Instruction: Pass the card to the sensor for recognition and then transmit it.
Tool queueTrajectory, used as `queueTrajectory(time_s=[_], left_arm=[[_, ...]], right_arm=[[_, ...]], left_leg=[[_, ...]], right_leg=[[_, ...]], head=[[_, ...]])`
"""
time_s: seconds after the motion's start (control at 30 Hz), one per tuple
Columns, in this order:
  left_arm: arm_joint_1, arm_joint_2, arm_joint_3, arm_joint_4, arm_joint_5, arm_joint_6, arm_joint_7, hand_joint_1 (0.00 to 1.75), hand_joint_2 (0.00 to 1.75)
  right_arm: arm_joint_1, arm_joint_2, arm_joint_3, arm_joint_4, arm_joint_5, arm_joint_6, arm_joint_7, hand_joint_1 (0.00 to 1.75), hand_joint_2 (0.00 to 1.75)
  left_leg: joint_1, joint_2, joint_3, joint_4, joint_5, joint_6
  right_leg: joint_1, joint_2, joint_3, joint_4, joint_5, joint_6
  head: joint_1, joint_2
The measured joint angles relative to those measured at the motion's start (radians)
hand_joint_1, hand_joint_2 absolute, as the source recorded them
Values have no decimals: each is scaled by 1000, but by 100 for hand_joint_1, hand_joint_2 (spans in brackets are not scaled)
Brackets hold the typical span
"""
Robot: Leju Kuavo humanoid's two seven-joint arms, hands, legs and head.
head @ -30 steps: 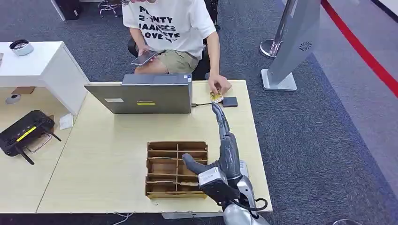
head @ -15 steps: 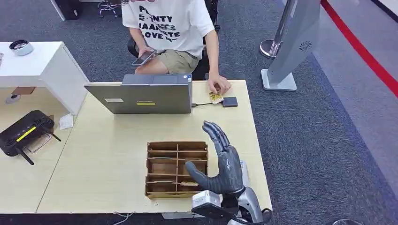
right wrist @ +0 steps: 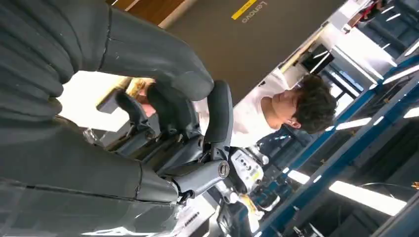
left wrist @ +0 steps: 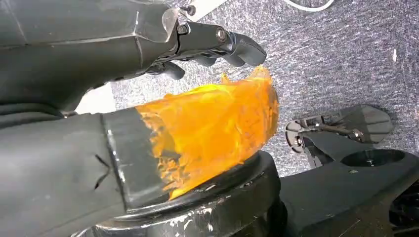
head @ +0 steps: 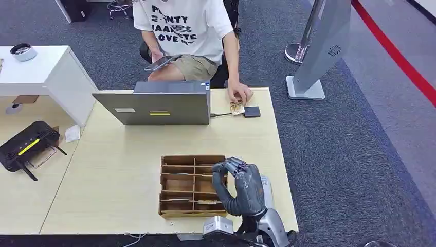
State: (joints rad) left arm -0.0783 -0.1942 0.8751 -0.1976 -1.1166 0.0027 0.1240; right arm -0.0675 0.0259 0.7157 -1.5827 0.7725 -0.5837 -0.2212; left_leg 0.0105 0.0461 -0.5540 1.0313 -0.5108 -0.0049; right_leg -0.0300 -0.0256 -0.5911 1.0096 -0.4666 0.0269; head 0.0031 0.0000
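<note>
Card (head: 237,108) lies far across the table from right hand (head: 241,188).

The small yellow-patterned card (head: 237,107) lies flat on the pale wooden table (head: 128,149) near its far edge, at about one o'clock from the table's middle, under a person's fingertips. Just beside it at three o'clock, touching or nearly so, lies the flat, dark square sensor pad (head: 252,111), cabled toward the grey laptop.
</note>
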Motion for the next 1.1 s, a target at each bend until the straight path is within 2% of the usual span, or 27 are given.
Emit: queueTrajectory(time_s=[0.03,0.07,0.1,0.13,0.17,0.2,0.27,0.3,0.43,0.63,0.67,0.7,0.77,0.87,0.93,1.03,1.07,1.1], left_arm=[[0,0,0,0,-1,0,0,0,0],[0,0,0,0,-2,0,0,0,0],[0,0,0,0,-3,0,0,0,0],[0,0,0,0,-5,0,0,0,0],[0,0,0,0,-5,0,0,0,0],[0,0,0,0,-6,0,0,0,0],[0,0,0,0,-7,0,0,0,0],[0,0,0,0,-8,0,0,0,0],[0,0,0,0,-14,-2,0,0,0],[0,1,0,0,-16,-3,0,0,0],[0,1,0,0,-16,-3,0,0,0],[0,1,0,0,-16,-3,0,0,0],[0,2,0,0,-16,-3,0,0,0],[0,3,0,0,-18,-5,2,0,0],[0,3,0,0,-19,-6,2,0,0],[0,3,0,0,-20,-9,4,0,0],[0,3,0,0,-21,-9,5,0,0],[0,3,0,0,-22,-9,5,0,0]], right_arm=[[0,0,0,2,14,-3,7,175,175],[-1,-1,1,5,30,-7,16,159,175],[-1,-2,2,7,47,-11,26,126,175],[-2,-3,2,11,69,-14,39,112,175],[-4,-4,3,15,90,-16,51,73,175],[-6,-6,4,20,118,-17,67,54,175],[-13,-8,8,33,171,-20,95,63,175],[-17,-10,10,40,193,-20,110,58,175],[-32,-17,20,73,261,-19,156,58,175],[-45,-24,26,103,277,-19,167,58,175],[-46,-26,26,106,277,-19,168,49,175],[-47,-26,26,109,277,-19,169,47,175],[-49,-28,26,114,285,-16,175,54,175],[-55,-32,27,124,301,-10,191,35,175],[-61,-36,28,135,318,-6,203,33,175],[-68,-43,29,151,339,2,216,38,175],[-71,-45,29,156,341,5,220,52,175],[-72,-47,29,161,345,6,222,58,175]], left_leg=[[0,0,0,0,0,0],[0,0,0,0,0,0],[0,0,0,0,0,0],[0,0,0,0,0,0],[0,0,0,0,0,0],[0,0,0,0,0,0],[0,0,0,0,0,0],[0,0,0,0,0,0],[0,0,0,0,0,0],[0,0,0,0,0,0],[0,0,0,0,0,0],[0,0,0,0,0,0],[0,0,0,0,0,0],[0,0,0,0,0,0],[0,0,0,0,0,0],[0,0,0,0,0,0],[0,0,0,0,0,0],[0,0,0,0,0,0]], right_leg=[[0,0,0,0,0,0],[0,0,0,0,0,0],[0,0,0,0,0,0],[0,0,0,0,0,0],[0,0,0,0,0,0],[0,0,0,0,0,0],[0,0,0,0,0,0],[0,0,0,0,0,0],[0,0,0,0,0,0],[0,0,0,0,0,0],[0,0,0,0,0,0],[0,0,0,0,0,0],[0,0,0,0,0,0],[0,0,0,0,0,0],[0,0,0,0,0,0],[0,0,0,0,0,0],[0,0,0,0,0,0],[0,0,0,0,0,0]], head=[[0,0],[0,0],[0,0],[0,0],[0,0],[0,0],[0,0],[0,0],[0,0],[0,0],[0,0],[0,0],[0,0],[0,0],[0,0],[0,0],[0,0],[0,0]])
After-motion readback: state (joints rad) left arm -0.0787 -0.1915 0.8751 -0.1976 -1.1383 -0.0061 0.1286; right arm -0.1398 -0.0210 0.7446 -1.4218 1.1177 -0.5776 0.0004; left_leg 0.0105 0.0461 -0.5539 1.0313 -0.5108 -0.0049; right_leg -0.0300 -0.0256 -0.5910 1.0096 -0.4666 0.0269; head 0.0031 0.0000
